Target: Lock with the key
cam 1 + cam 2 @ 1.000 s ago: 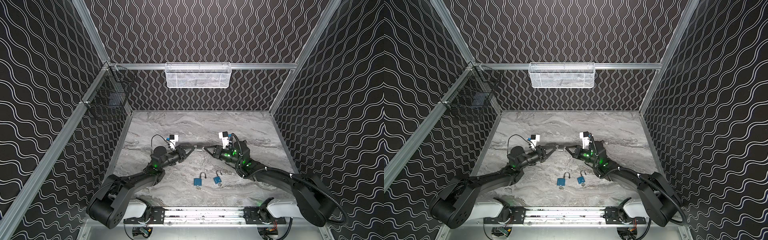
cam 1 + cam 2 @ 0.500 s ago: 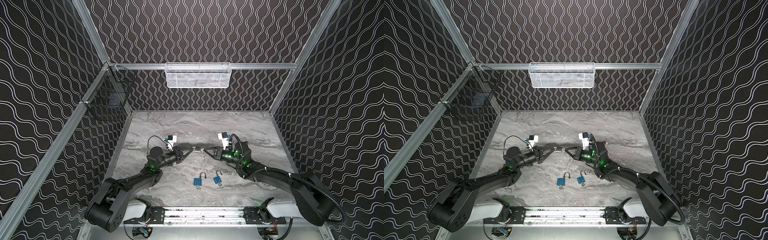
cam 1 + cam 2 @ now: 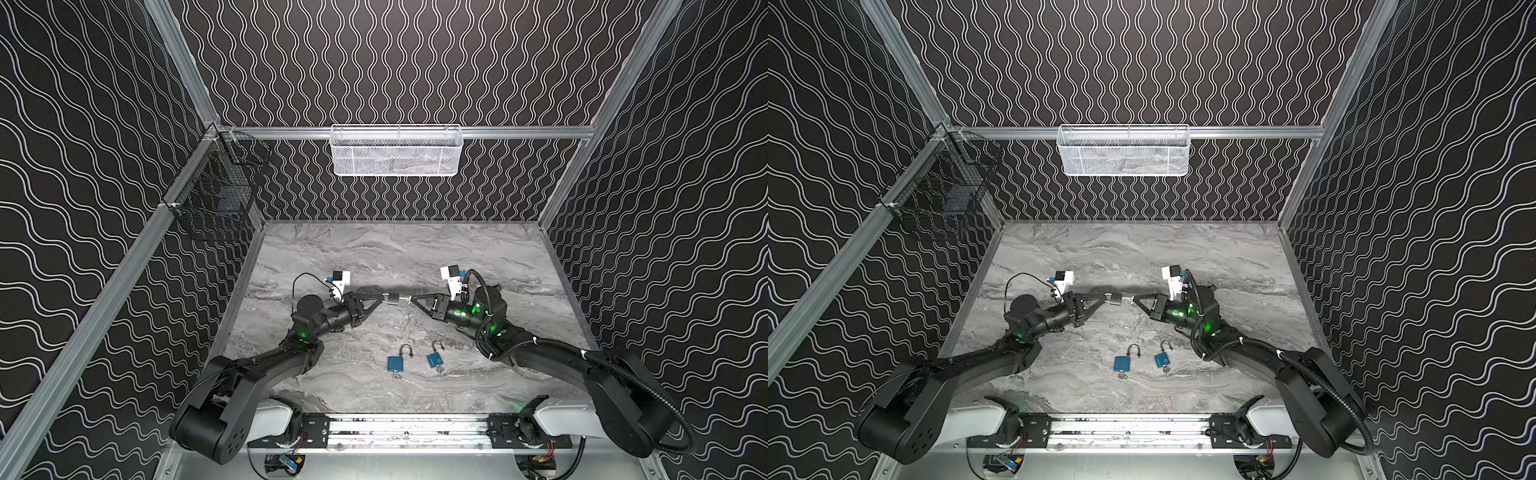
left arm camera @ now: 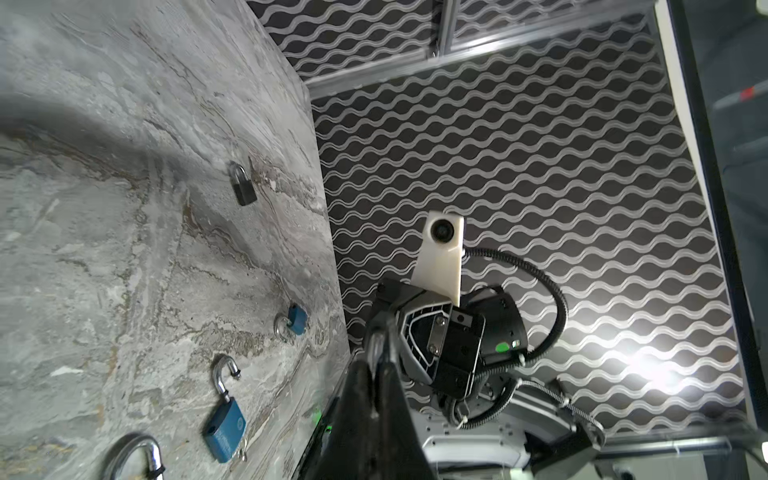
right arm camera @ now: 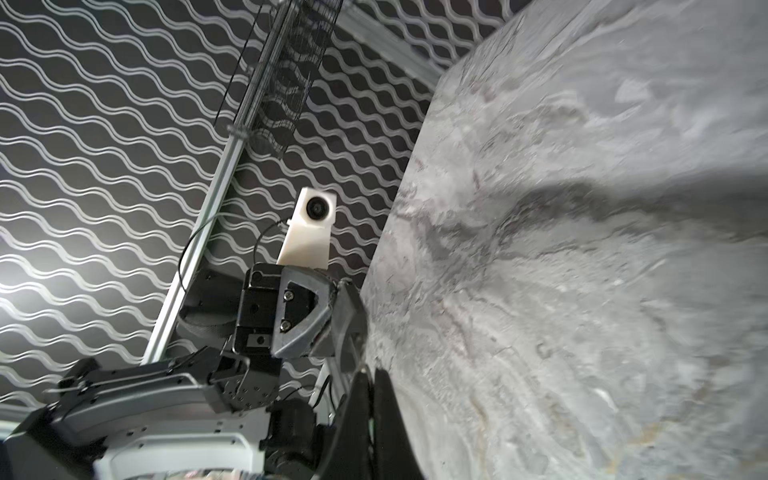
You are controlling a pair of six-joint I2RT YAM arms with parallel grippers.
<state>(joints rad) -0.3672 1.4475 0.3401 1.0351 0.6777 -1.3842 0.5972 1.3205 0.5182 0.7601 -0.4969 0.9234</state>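
A dark padlock hangs in the air above the marble table in both top views. My left gripper is shut on its shackle end. My right gripper faces it from the right, shut on a small silver key that points at the lock's body. The key's tip reaches the lock, but I cannot tell whether it is inside. In the right wrist view the padlock is a blurred grey block just past my shut fingertips.
Two blue padlocks with open shackles lie on the table in front of the grippers. Another dark padlock lies farther off in the left wrist view. A white basket and a black wire basket hang on the walls.
Both grippers have drifted slightly apart, with the padlock and key still held. The left arm's elbow has swung left.
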